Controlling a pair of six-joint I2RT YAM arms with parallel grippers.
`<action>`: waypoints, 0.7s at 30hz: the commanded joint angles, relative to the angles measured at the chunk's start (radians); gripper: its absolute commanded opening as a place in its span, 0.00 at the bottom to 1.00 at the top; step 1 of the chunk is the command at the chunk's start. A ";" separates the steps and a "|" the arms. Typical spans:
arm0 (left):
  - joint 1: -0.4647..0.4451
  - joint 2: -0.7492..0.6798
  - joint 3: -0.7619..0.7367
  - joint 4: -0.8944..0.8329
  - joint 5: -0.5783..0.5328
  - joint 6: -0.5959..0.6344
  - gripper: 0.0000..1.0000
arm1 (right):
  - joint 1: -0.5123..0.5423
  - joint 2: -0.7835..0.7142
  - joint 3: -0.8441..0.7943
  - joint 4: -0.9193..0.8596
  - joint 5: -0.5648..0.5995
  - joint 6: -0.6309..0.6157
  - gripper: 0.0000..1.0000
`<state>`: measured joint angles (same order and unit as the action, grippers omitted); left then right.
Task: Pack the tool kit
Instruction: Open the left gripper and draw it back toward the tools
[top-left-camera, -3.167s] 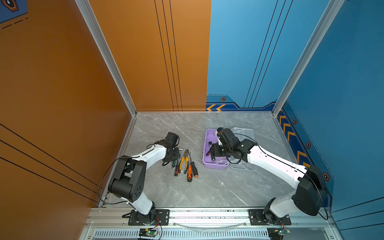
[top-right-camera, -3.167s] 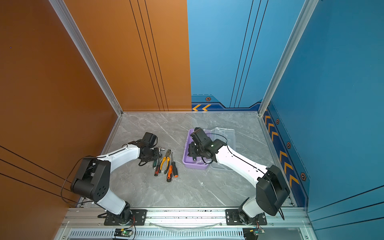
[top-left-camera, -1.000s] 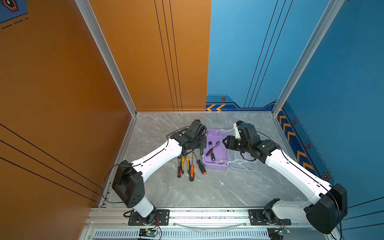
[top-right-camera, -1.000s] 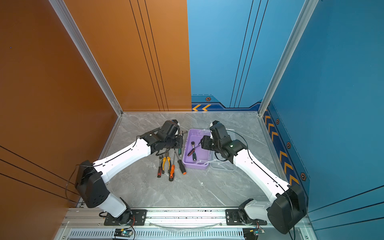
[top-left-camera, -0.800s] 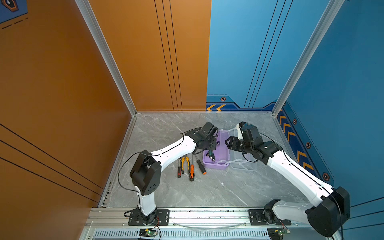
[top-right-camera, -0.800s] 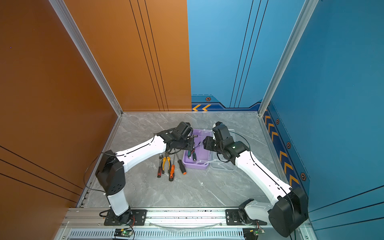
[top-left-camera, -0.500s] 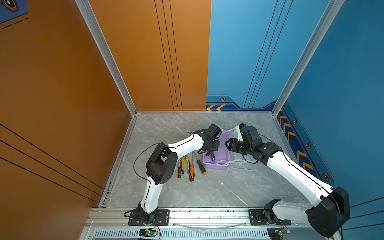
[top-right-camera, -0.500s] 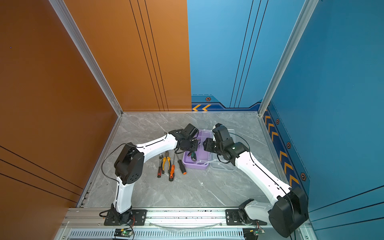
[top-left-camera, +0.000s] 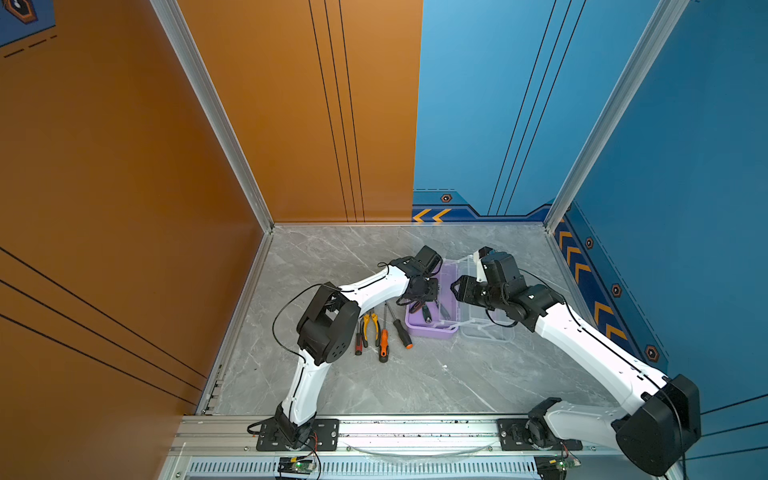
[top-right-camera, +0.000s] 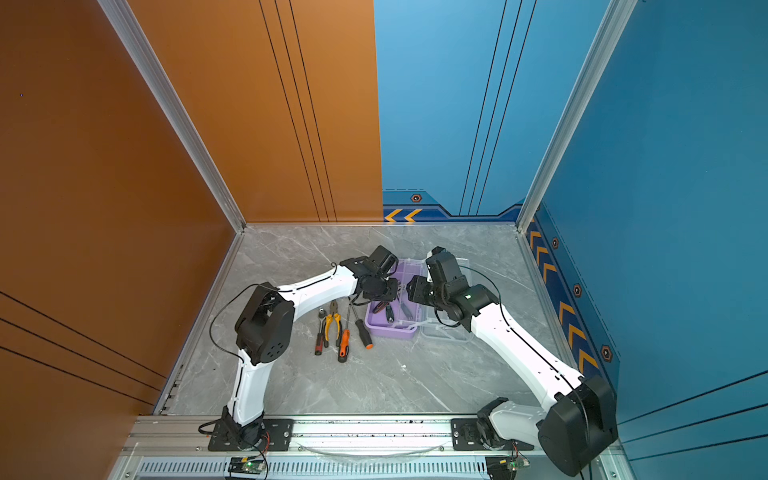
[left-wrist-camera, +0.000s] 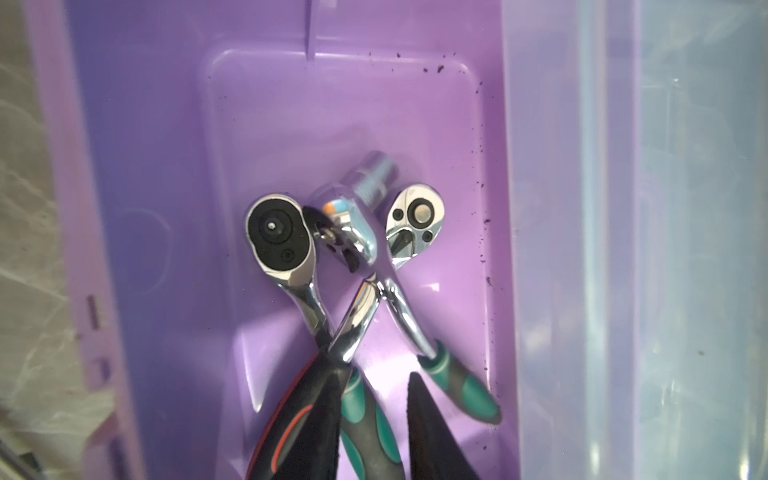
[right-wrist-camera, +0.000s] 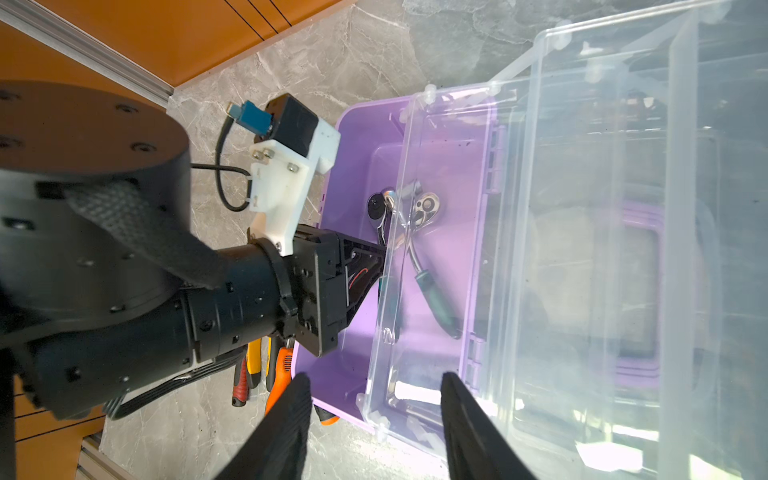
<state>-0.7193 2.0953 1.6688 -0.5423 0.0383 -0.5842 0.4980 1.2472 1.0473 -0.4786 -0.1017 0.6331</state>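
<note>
Left claw (left-wrist-camera: 372, 376), shut before, now gapes above ratchet wrench (left-wrist-camera: 279, 237) in case (left-wrist-camera: 137, 166).

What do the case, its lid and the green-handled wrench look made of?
The case looks like opaque lilac plastic, moulded, softly glossy. The lid is clear plastic: the lilac floor shows through it. The wrench has a mirror-bright head and shank, probably chromed steel; its green-and-dark grip seems rubbery plastic.

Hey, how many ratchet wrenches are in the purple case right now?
3, all in the lilac case, heads close together: a black-headed ratchet with green handle, a green-handled middle ratchet carrying a socket, and an outer ratchet, head nearest the clear lid, with black-red handle. None seems hidden.
</note>
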 joint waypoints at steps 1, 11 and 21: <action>0.014 -0.118 -0.044 -0.011 -0.013 0.010 0.29 | 0.000 -0.031 0.000 0.008 -0.008 0.011 0.53; 0.078 -0.431 -0.310 -0.011 -0.094 0.024 0.31 | 0.039 -0.008 0.050 -0.035 0.017 -0.013 0.53; 0.205 -0.692 -0.569 -0.013 -0.130 -0.006 0.34 | 0.082 0.055 0.074 0.009 0.043 -0.036 0.53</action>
<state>-0.5259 1.4498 1.1393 -0.5426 -0.0635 -0.5770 0.5766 1.2770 1.0950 -0.4858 -0.0811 0.6231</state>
